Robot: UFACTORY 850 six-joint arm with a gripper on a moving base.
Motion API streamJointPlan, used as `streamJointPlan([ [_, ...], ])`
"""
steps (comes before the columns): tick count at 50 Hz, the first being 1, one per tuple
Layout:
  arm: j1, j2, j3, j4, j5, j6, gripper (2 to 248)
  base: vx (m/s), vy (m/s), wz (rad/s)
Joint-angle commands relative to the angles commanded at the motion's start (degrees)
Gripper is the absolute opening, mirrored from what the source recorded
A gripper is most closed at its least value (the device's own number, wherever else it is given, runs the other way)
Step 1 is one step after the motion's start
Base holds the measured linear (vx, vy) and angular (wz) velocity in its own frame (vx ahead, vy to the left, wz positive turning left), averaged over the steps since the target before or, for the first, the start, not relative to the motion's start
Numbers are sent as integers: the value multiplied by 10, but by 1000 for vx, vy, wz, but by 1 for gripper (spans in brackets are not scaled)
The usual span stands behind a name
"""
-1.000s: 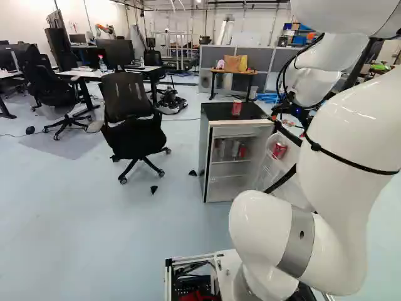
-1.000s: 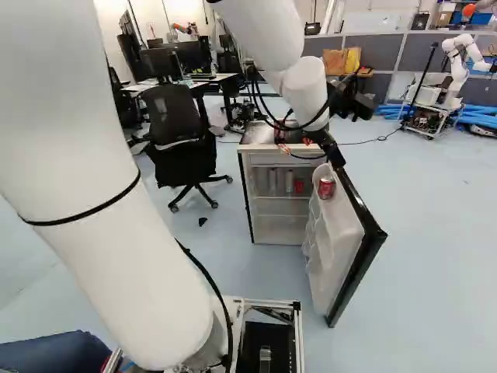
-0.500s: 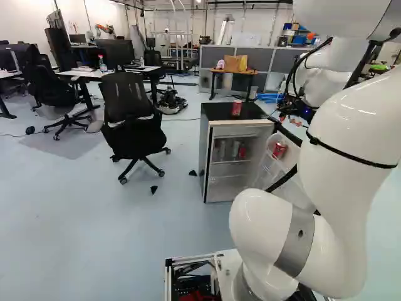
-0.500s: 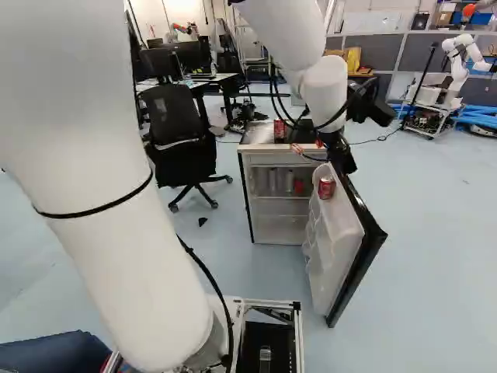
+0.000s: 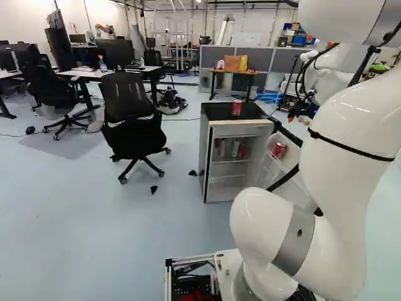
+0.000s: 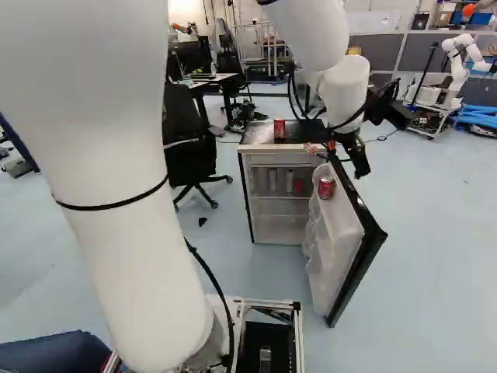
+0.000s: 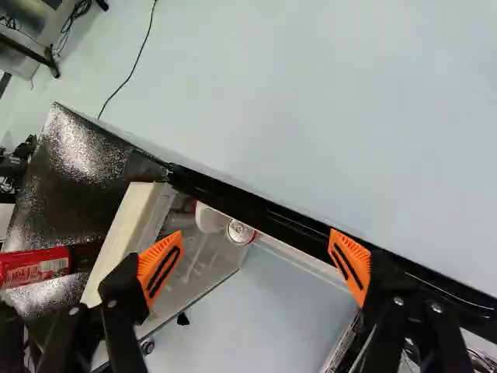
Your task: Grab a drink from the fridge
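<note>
In the right base view my gripper (image 6: 357,158) hangs at the upper edge of the opened fridge door (image 6: 335,241). The wrist view shows the gripper (image 7: 255,252) open, its orange pads wide apart and nothing gripped. Ahead of and below the gap between them, a can (image 7: 239,232) stands in the door's shelf, seen from its top; it is the red can (image 6: 327,187) of the right base view. Another red can (image 6: 279,130) stands upright on the fridge's top (image 5: 219,111). Inside the fridge are several cans (image 5: 235,148), silver and red.
An office chair (image 5: 131,119) stands left of the fridge in the left base view. Behind are desks and a small wooden table (image 5: 233,73). Another robot (image 6: 458,62) stands on a cart at the far right of the right base view. Small black pieces (image 5: 154,189) lie on the floor.
The arm has swung rightward in both base views, carrying the gripper from near the fridge top's right side to beside the door's upper edge. The base, fridge and cans have stayed put.
</note>
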Motion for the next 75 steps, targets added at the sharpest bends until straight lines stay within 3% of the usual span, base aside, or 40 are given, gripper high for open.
streamJointPlan([
  [38,-51,-63,-75,0,-59,0,247,0,0,0],
  [54,-71,-93,-109,0,-61,0,247,0,0,0],
  [75,-76,-131,-126,0,-61,0,247,0,0,0],
])
